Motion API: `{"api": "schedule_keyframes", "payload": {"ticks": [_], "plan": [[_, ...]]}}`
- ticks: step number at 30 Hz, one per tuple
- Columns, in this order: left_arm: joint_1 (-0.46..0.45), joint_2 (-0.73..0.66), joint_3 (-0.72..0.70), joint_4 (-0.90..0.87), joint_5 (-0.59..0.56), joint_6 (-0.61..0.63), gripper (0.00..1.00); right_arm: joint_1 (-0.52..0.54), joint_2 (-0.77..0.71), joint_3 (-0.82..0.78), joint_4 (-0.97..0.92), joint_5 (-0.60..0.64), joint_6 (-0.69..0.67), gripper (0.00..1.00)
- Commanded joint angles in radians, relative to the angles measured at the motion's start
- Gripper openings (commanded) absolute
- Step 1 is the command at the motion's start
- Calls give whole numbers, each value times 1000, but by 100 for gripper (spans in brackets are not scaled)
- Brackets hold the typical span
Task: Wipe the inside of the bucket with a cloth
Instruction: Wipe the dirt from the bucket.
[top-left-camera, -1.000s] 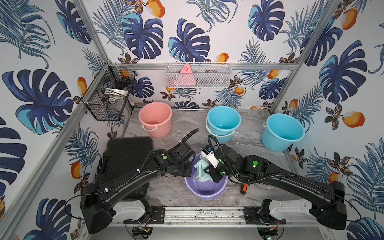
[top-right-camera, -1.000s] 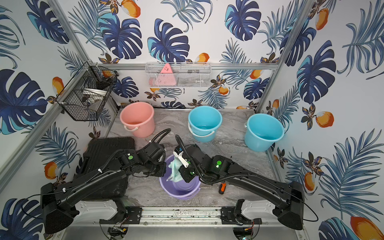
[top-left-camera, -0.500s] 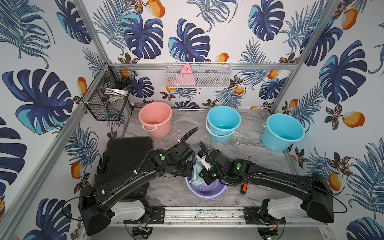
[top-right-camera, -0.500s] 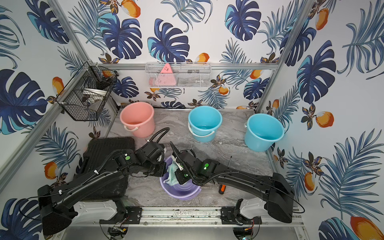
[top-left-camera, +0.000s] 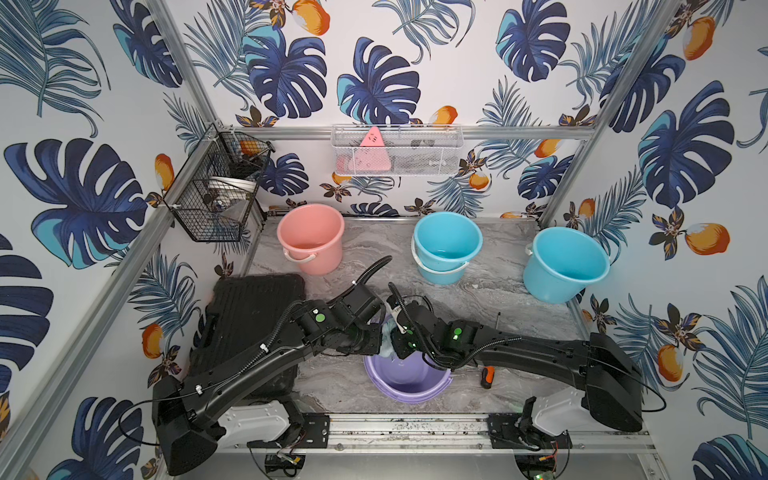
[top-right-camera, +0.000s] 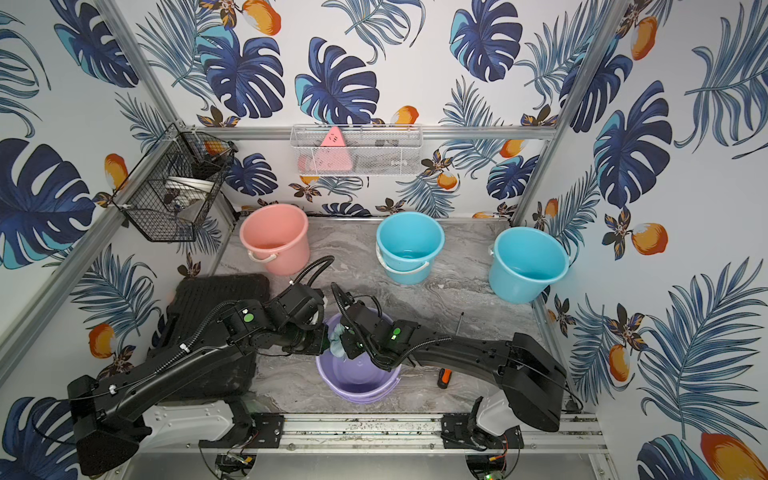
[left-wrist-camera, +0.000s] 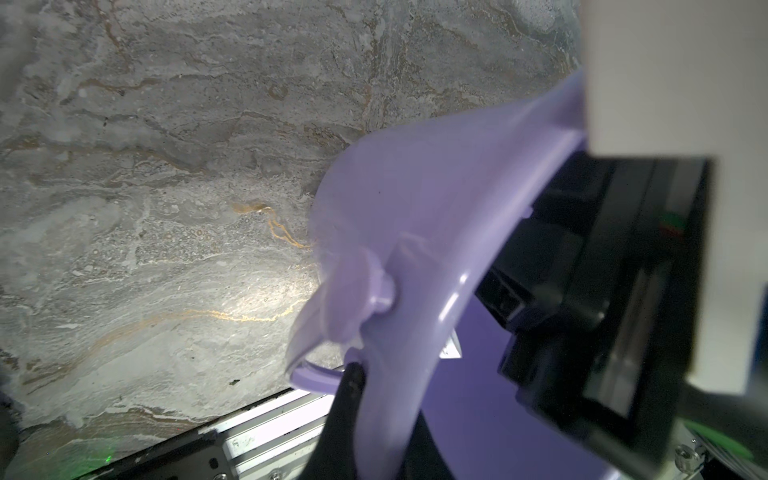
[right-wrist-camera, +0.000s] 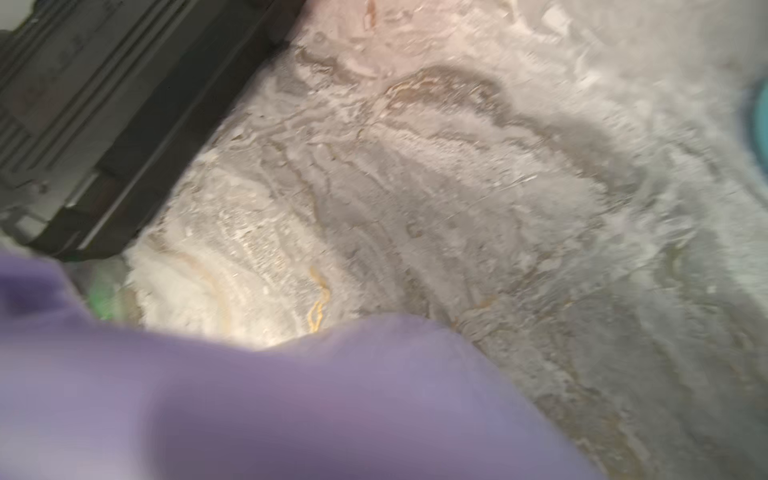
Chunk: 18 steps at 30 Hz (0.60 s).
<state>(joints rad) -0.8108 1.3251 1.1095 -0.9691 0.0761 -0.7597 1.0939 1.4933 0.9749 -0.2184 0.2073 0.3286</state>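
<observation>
— Right arm's swung across; the cloth now sits at the bucket's 11 o'clock rim, clamped in the shut right pincer.
— Left pincer?
— Closed, seemingly on the 9 o'clock rim, steadying it. Bare wall lies toward 5 o'clock, with free room there.

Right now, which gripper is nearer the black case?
Left. The left gripper sits at the purple bucket rim on the side facing the black case; the right gripper, with the cloth, is beyond it, farther from the case.
</observation>
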Motion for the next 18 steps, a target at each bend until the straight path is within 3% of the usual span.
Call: {"api": "schedule_keyframes", "payload": {"ticks": [1,9,18], "plan": [[-5,-20,3,68,52,7,0,-5,8,-3,-52,163,-38,0],[-3,-41,2,33,-26,-23,0,-9,-9,8,-249,264,-122,0],[-3,-16,-35,77,-24,-59,0,-6,-107,-55,-326,95,-196,0]]}}
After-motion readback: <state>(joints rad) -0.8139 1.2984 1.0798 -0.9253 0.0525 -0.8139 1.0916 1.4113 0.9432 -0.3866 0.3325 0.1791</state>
